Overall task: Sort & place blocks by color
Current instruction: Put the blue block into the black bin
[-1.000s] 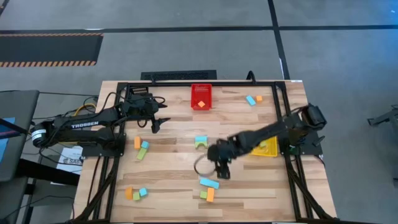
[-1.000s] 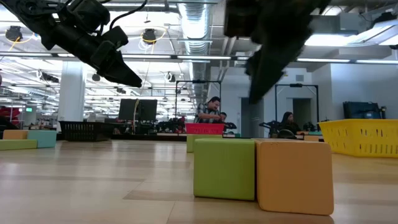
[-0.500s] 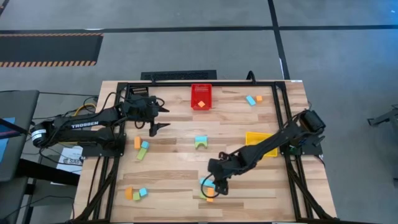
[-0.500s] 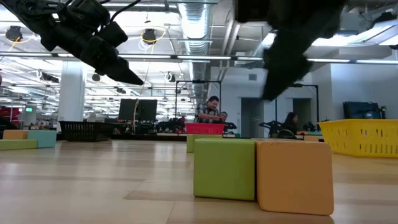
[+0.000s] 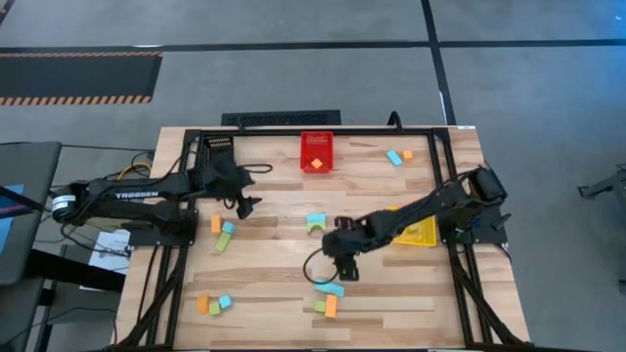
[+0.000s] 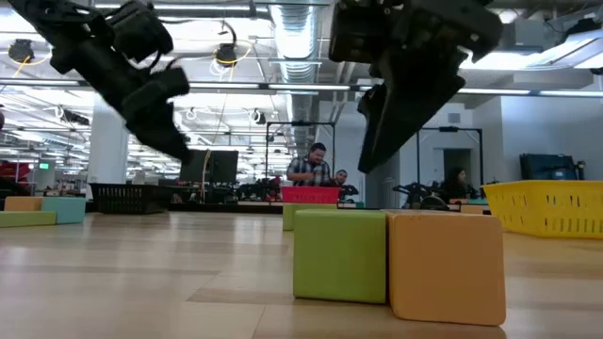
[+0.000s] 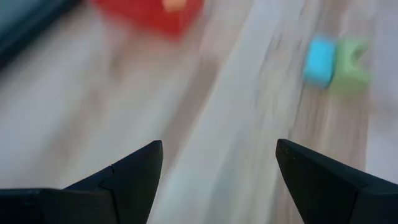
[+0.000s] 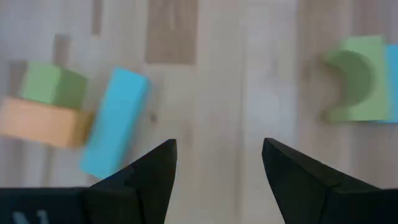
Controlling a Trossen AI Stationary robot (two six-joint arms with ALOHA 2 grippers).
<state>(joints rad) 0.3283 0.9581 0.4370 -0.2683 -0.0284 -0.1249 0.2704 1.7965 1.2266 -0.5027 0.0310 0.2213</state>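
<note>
Small blocks lie in clusters on the wooden table. A light blue bar lies by a green cube and an orange block near the near edge; the right wrist view shows the blue bar, the green cube and the orange block. My right gripper hovers open just far of them, touching nothing. A green arch with a blue block sits mid-table. My left gripper hangs open above bare wood at the table's left.
The red bin at the far edge holds an orange block. The yellow bin sits under my right arm. More blocks lie at the left, the near left and the far right. Black frame rails edge the table.
My right gripper swung toward the near edge over the blue bar, then drew back toward the table's middle; the blocks stayed put. My left gripper moved down and a little toward the near edge.
</note>
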